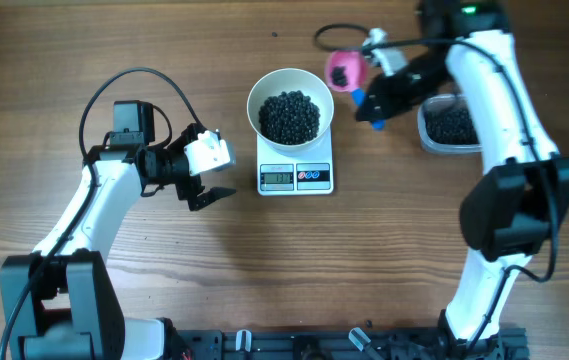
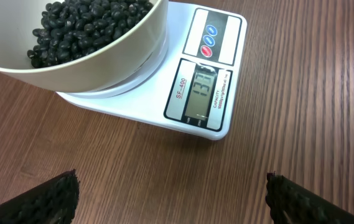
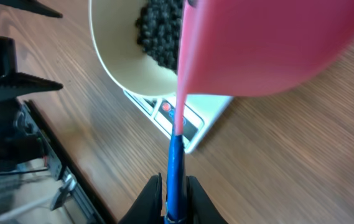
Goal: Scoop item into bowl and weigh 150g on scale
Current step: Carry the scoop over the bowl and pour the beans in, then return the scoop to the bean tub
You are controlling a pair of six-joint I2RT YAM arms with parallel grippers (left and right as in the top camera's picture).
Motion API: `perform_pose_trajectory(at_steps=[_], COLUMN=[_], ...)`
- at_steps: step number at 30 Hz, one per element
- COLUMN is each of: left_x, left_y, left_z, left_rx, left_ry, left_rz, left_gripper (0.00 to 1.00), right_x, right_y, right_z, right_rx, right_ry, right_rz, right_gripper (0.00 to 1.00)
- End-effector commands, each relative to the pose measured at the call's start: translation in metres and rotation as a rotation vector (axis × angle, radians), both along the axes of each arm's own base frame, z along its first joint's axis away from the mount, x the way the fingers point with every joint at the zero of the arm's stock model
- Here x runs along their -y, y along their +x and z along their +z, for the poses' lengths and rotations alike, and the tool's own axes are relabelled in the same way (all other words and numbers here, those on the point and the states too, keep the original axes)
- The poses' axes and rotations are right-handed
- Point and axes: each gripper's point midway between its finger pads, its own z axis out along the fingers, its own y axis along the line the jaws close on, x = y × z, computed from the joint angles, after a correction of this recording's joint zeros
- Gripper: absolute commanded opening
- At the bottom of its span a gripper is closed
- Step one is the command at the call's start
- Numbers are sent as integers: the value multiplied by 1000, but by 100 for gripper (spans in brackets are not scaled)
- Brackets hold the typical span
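Our right gripper (image 3: 175,190) clamps the scoop (image 1: 350,63), seemingly carrying a few beans (image 1: 340,75), beside the bowl (image 1: 260,92); our left gripper (image 2: 173,196) stands wide.

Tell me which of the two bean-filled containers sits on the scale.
The round white bowl, resting on the white scale. The clear tub also holds black beans but stands on the wooden table, off the scale.
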Motion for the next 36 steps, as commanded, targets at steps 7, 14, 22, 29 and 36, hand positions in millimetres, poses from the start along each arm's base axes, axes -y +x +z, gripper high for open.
perform_pose_trajectory(at_steps=[7, 14, 22, 29, 36], left_x=[-2, -2, -2, -2, -2], left_y=[0, 0, 0, 0, 0], left_z=[5, 5, 5, 5, 5], left_rx=[30, 30, 30, 30, 30], left_ry=[6, 5, 5, 5, 5], left_rz=[-8, -8, -8, -8, -8], left_gripper=[100, 100, 100, 100, 100], right_x=[-41, -45, -60, -50, 70], right_y=[10, 15, 10, 3, -18], right_z=[-13, 1, -1, 38, 82], right_rx=[303, 508, 510, 382, 143], right_ry=[-591, -870, -825, -469, -258], right_rz=[29, 30, 39, -43, -342], right_gripper=[4, 4, 4, 4, 4])
